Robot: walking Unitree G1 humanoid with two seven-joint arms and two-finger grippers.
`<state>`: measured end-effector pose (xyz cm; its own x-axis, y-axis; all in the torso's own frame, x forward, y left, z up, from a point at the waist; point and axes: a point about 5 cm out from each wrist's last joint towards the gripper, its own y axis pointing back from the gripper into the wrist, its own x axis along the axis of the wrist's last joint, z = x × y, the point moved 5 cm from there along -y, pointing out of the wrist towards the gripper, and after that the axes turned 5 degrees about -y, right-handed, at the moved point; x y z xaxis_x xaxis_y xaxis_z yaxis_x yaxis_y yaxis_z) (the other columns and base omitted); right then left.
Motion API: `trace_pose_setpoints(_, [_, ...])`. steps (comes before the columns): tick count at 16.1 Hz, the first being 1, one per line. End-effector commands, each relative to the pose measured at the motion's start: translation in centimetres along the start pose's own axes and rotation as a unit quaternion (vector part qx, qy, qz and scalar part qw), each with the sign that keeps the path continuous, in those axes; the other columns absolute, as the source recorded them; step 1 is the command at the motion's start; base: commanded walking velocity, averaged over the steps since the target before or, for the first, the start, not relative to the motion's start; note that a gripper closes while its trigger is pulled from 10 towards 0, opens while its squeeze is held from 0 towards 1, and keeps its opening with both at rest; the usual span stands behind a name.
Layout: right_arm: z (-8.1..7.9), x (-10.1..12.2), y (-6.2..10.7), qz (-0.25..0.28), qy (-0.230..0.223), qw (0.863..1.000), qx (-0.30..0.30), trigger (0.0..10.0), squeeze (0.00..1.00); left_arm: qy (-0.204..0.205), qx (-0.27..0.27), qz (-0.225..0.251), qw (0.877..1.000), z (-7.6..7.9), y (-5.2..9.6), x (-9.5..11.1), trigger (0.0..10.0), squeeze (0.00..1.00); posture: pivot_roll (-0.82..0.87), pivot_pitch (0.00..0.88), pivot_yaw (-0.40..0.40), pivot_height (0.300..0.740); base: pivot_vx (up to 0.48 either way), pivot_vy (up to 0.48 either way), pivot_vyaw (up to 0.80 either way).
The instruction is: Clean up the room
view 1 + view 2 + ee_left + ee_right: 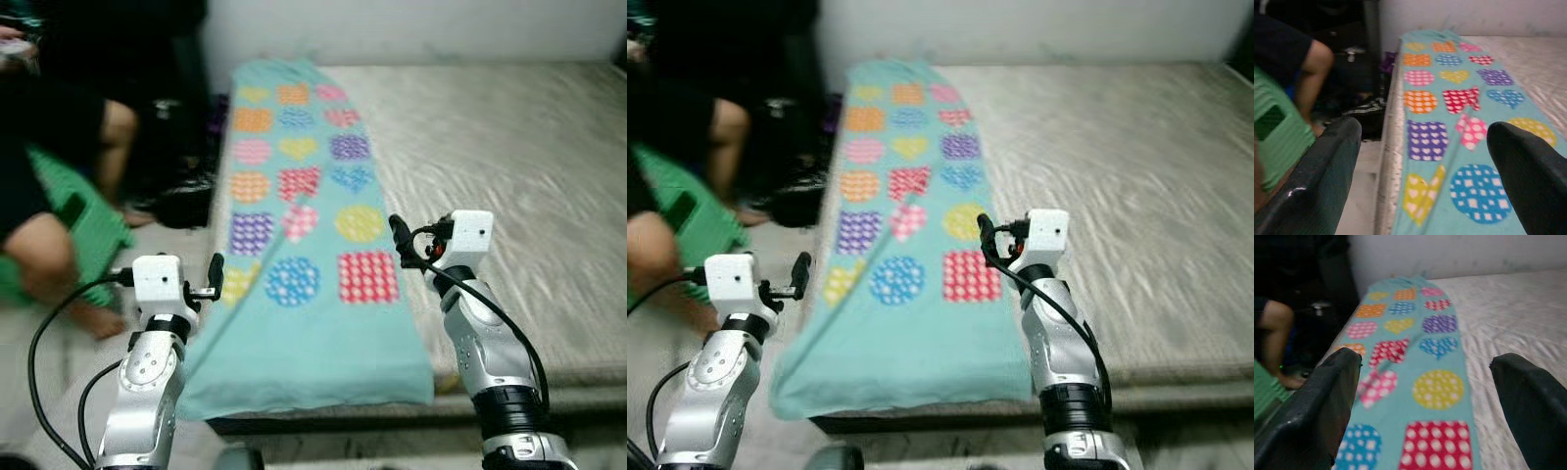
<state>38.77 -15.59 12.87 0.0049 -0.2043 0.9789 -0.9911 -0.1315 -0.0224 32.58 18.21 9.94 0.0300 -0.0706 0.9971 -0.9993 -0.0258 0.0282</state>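
Note:
A teal blanket [304,245] printed with coloured dotted hearts, circles and squares lies folded in a long strip along the left edge of the bed [509,157]; its near end hangs over the bed's front edge. My left gripper [216,274] is held up beside the blanket's left edge, near the bed's side, and its fingers [1317,181] stand open with nothing between them. My right gripper [400,235] hovers over the blanket's right edge near a red square patch [1432,450], also open and empty.
A person sits at the left on a green plastic stool [83,230], knee and foot close to my left arm. Dark objects [186,201] lie on the floor beside the bed. A pale wall [411,29] runs behind. The grey mattress stretches to the right.

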Motion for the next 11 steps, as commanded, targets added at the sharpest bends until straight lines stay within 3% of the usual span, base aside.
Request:
trace_pose_setpoints(1, [0.0, -0.2, -0.1, -0.003, 0.001, 1.000, 0.001, 10.0, 0.00, -0.006, -0.005, -0.003, 1.000, 0.0, -0.1, -0.2, 10.0, 0.00, -0.04, 0.000, 0.003, 0.740, 0.000, 0.000, 0.00])
trace_pose_setpoints(7, [0.0, -0.7, -0.4, -0.009, 0.005, 1.000, 0.003, 10.0, 0.00, -0.018, -0.007, -0.027, 0.999, 0.1, -0.7, -1.5, 10.0, 0.00, -0.04, 0.000, 0.003, 0.740, 0.000, 0.000, 0.00])
trace_pose_setpoints(11, [0.4, -1.1, -0.4, -0.013, 0.007, 1.000, -0.005, 10.0, 0.00, -0.003, 0.002, -0.045, 0.999, -0.7, -1.1, -2.4, 10.0, 0.00, -0.04, 0.000, 0.008, 0.740, 0.000, 0.000, 0.00])
